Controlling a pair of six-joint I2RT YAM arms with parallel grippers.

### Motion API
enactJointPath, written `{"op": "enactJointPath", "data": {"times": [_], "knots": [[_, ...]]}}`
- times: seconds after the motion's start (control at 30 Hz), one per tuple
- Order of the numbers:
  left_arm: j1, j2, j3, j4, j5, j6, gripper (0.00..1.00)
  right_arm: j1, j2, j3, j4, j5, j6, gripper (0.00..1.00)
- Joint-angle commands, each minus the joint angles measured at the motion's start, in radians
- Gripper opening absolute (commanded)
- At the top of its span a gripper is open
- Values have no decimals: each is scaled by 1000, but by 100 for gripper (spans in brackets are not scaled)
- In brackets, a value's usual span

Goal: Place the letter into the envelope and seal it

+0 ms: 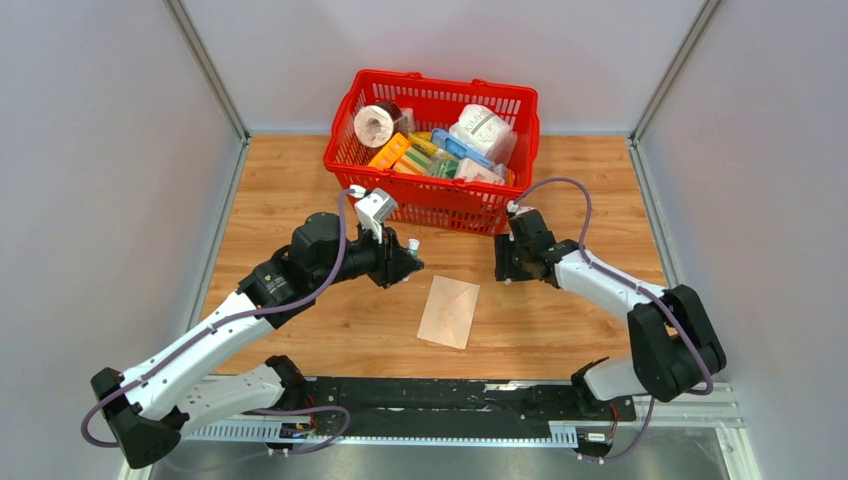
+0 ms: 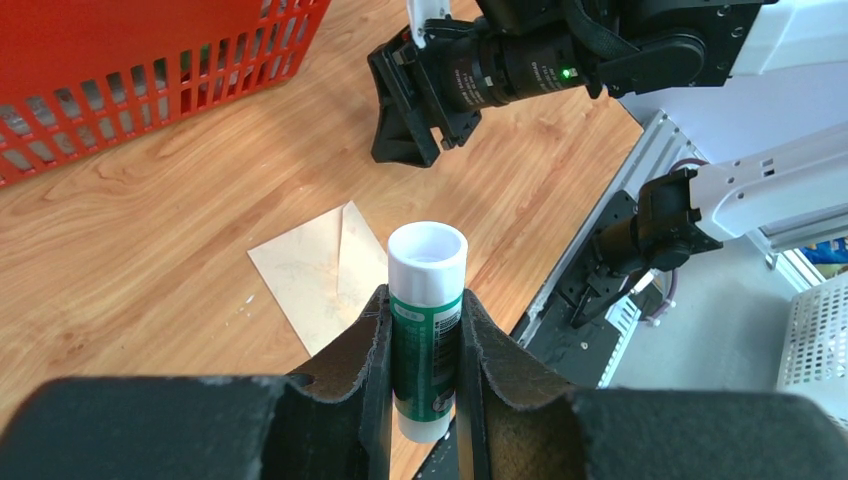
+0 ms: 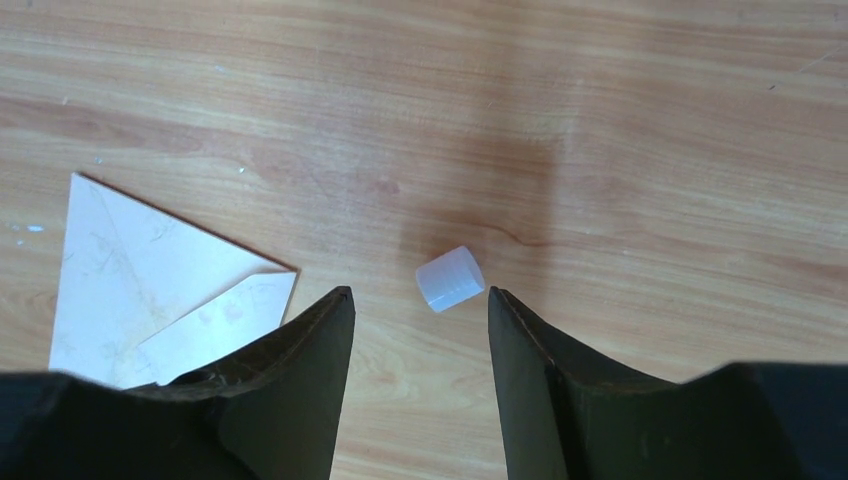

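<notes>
**Glue stick open, cap on the table: sealing step in hand**

Top external view: the envelope (image 1: pixel 448 311) lies flat on the table (image 1: pixel 300 200), between the two arms and in front of the red basket (image 1: pixel 345 130). The left gripper (image 1: pixel 402 262) hangs just beside the envelope's far left corner with a glue stick (image 1: pixel 411 245) in it. The right gripper (image 1: pixel 508 270) points down at the wood to the envelope's right. No separate letter shows here, so it is probably inside.

Left wrist view: the jaws are clamped on the green body of the glue stick. Its white mouth is open with no cap on, which the overhead picture is too small to show. The envelope lies below and beyond the stick, not touching it.

Right wrist view: the jaws stand apart with nothing in them. A small translucent cap (image 3: pixel 451 279) lies on its side on the bare wood just ahead of the gap, a thing the other views do not show. A paler strip lies along the envelope's near edge. Whether it is the flap or the letter, I cannot tell.

Judgement: the work is at the gluing stage. Next, the left arm must bring the stick's mouth down onto the flap, or the right must close squarely on the small, rollable cap.
</notes>
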Motion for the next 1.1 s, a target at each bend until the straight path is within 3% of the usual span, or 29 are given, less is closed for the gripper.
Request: {"op": "enactJointPath", "data": {"times": [0.0, 1.07], "knots": [[7, -7, 49, -5, 14, 18, 0, 6, 49, 38, 14, 88, -21, 54], [15, 2, 57, -10, 20, 22, 0, 6, 163, 71, -101, 69, 64, 50]]}}
